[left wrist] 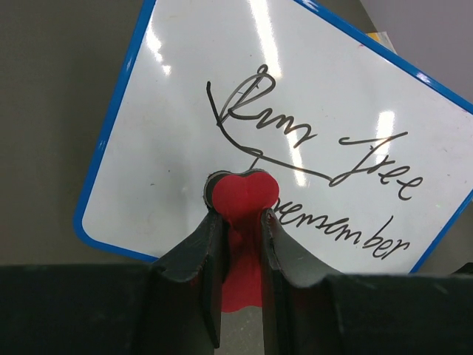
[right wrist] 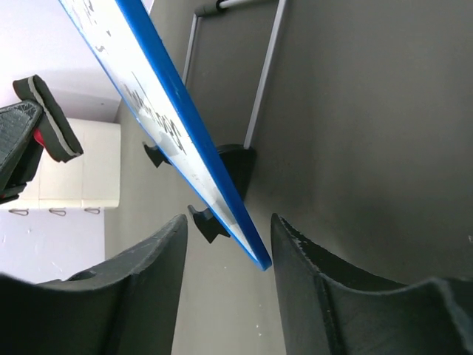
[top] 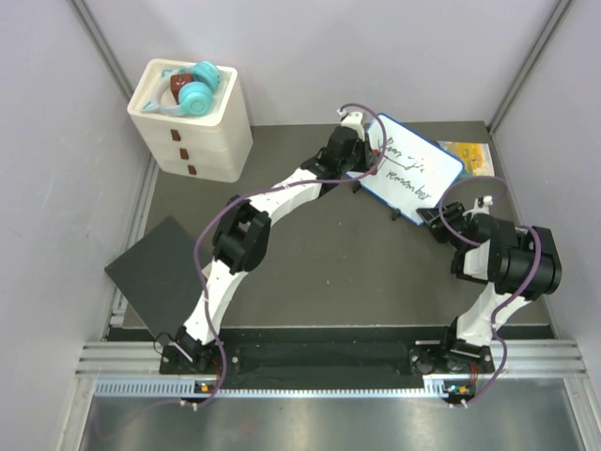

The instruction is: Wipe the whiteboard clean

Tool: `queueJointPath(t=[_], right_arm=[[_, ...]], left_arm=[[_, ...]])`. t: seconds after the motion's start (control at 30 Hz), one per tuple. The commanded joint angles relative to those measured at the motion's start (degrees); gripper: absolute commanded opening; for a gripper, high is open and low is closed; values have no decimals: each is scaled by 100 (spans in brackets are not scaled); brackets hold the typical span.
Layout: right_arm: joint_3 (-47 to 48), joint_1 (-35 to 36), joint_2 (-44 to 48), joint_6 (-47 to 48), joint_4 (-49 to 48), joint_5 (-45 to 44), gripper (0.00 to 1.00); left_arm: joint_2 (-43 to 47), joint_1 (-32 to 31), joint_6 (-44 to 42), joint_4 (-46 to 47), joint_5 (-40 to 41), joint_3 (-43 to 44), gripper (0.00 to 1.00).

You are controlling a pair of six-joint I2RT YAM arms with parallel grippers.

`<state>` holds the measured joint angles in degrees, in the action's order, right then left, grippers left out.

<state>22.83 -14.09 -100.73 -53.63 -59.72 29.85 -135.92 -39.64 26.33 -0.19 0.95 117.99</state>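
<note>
The whiteboard (top: 413, 169) stands tilted at the back right of the table, blue-rimmed, with black handwriting on it (left wrist: 295, 133). My left gripper (top: 364, 143) is shut on a red eraser (left wrist: 240, 194) and holds it at the board's face near its lower left part; whether the eraser touches the board I cannot tell. My right gripper (top: 434, 222) is open, and the board's lower blue corner (right wrist: 247, 237) lies between its jaws without touching them. The right wrist view (right wrist: 229, 222) shows the board edge-on, with the eraser's felt (right wrist: 48, 122) at the left.
A white drawer unit (top: 202, 141) with teal headphones (top: 195, 91) on top stands at the back left. A flat black panel (top: 160, 268) lies at the left edge. A colourful book (top: 472, 155) lies behind the board. The board's wire stand (right wrist: 262, 81) and black feet (right wrist: 203, 222) rest on the table.
</note>
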Motion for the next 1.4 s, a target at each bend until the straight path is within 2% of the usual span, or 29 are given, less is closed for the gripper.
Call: queueJointPath(t=[0.0, 0.13, 0.5, 0.6, 0.63, 0.77, 1.1, 1.37], right_arm=[[99, 46, -17, 45, 22, 39, 47], [55, 46, -157, -226, -109, 21, 44], [-15, 55, -193, -271, -118, 162, 27], [-15, 55, -184, -236, -101, 223, 20], [-15, 55, -184, -227, -110, 241, 14], [-7, 55, -219, -236, -92, 329, 1], [-33, 143, 17, 18, 434, 470, 0], [142, 380, 413, 660, 1717, 347, 0]], left_arm=[[-31, -18, 39, 370, 46, 303, 0], [-23, -18, -13, 335, 81, 303, 0], [-84, -18, -14, 431, 213, 303, 0], [-137, -18, 4, 476, 204, 312, 0], [-154, -18, 21, 484, 204, 321, 0], [-190, -18, -5, 502, 177, 347, 0], [-269, -18, -31, 458, 107, 312, 0], [-251, -18, -14, 493, 98, 303, 0]])
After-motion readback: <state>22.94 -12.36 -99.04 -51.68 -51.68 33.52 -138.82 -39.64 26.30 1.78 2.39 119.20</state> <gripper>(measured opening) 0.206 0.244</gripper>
